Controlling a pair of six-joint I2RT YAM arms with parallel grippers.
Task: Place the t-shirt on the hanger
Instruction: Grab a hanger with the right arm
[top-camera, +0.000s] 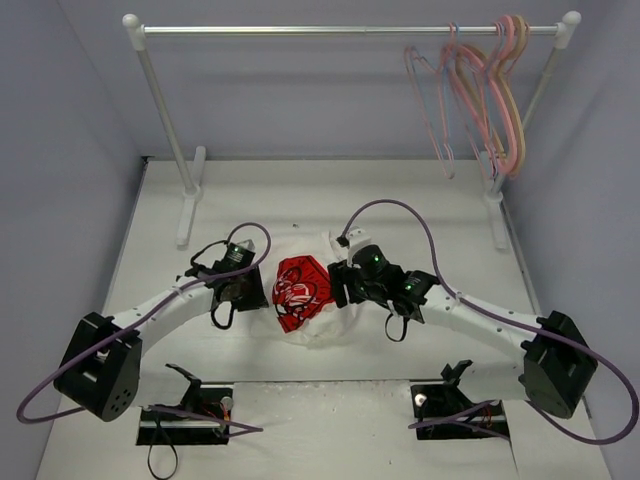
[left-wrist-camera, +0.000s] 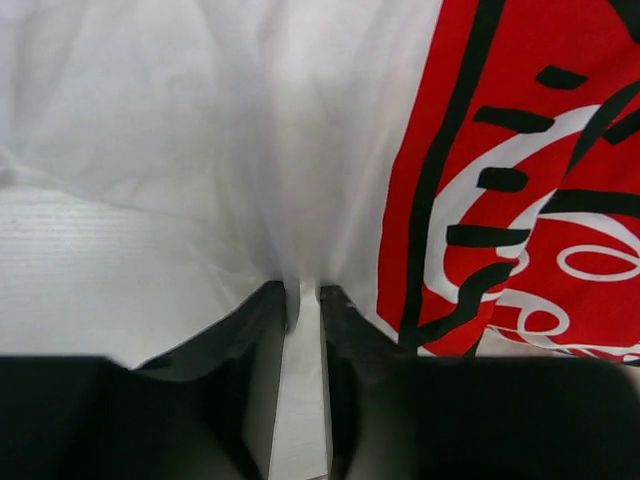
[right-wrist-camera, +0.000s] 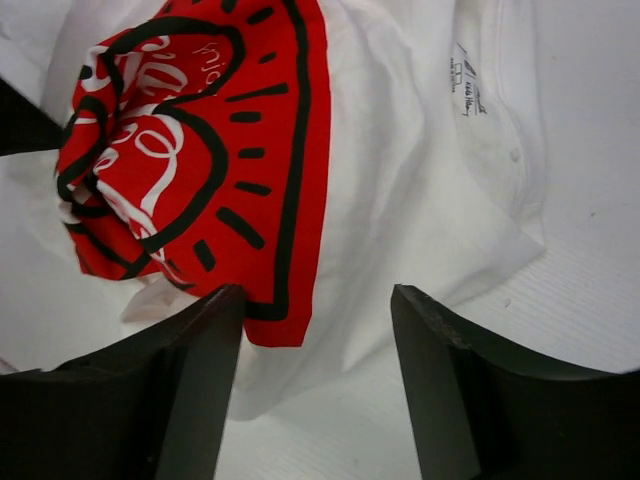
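Note:
The white t-shirt (top-camera: 318, 300) lies crumpled at the table's middle, its red print (top-camera: 298, 288) bunched on top. In the left wrist view, my left gripper (left-wrist-camera: 302, 290) is shut on a fold of the shirt's white cloth (left-wrist-camera: 200, 120), with the red print (left-wrist-camera: 520, 180) to its right. In the top view, the left gripper (top-camera: 262, 292) is at the shirt's left edge. My right gripper (top-camera: 338, 285) (right-wrist-camera: 318, 300) is open, its jaws spread over the shirt's edge (right-wrist-camera: 400, 200) beside the print (right-wrist-camera: 200, 140). A thin pinkish-red hanger (top-camera: 467, 100) hangs on the rail at the far right.
A white clothes rail (top-camera: 340, 30) stands across the back of the table on two posts. A pale blue thin hanger (top-camera: 415, 75) and thicker pink and peach hangers (top-camera: 510, 90) hang at its right end. Grey walls close in the left and right sides.

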